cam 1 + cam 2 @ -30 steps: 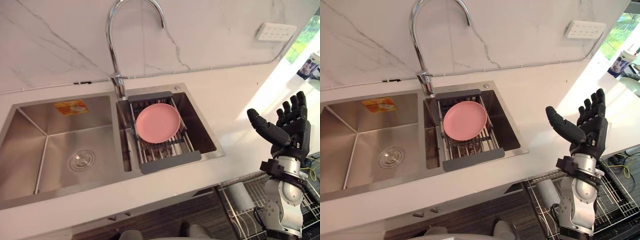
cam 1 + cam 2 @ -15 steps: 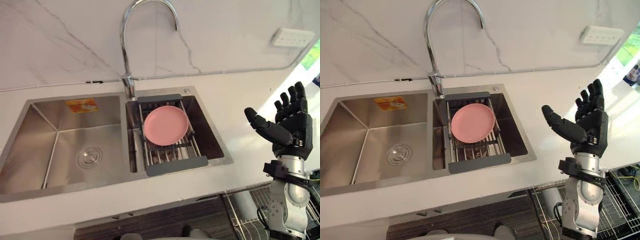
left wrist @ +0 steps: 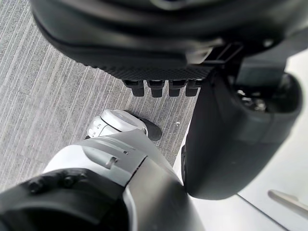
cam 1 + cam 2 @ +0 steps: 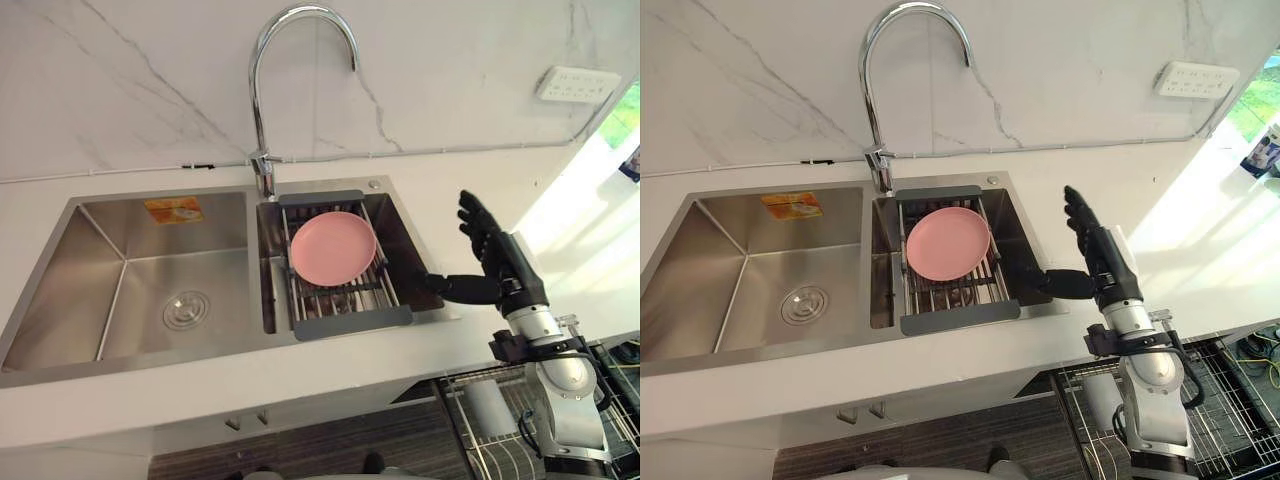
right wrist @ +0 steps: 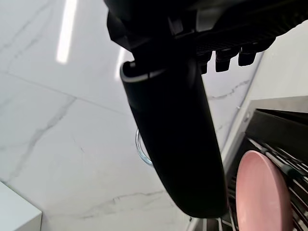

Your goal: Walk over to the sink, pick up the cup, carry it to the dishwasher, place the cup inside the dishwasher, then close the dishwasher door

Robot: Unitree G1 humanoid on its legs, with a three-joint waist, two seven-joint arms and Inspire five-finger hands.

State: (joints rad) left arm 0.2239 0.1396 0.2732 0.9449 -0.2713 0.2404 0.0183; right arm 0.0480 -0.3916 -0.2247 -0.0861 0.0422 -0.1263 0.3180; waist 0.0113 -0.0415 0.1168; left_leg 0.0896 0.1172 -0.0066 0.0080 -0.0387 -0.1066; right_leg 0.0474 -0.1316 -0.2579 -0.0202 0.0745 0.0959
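A pink plate (image 4: 333,243) lies on a grey drying rack (image 4: 350,322) across the right basin of the steel sink (image 4: 150,270). My right hand (image 4: 500,270) hovers open just right of that basin. Its fingers point up and its thumb reaches over the basin's right rim, touching nothing. In the right wrist view the plate (image 5: 262,192) shows past the straight thumb (image 5: 178,144). My left hand (image 3: 144,38) hangs over the grey floor, fingers relaxed and holding nothing.
A tall chrome faucet (image 4: 262,100) rises behind the sink, in front of a marble wall with a socket (image 4: 570,83). A wire dishwasher rack (image 4: 1220,400) stands pulled out at the lower right, with a white cylindrical thing (image 4: 487,400) in it. A small blue and white container (image 4: 1265,150) sits at the counter's far right.
The camera has shifted, so the sink sits differently in the picture. My right hand has dropped from a raised, upright pose and moved left, up to the right basin's rim.
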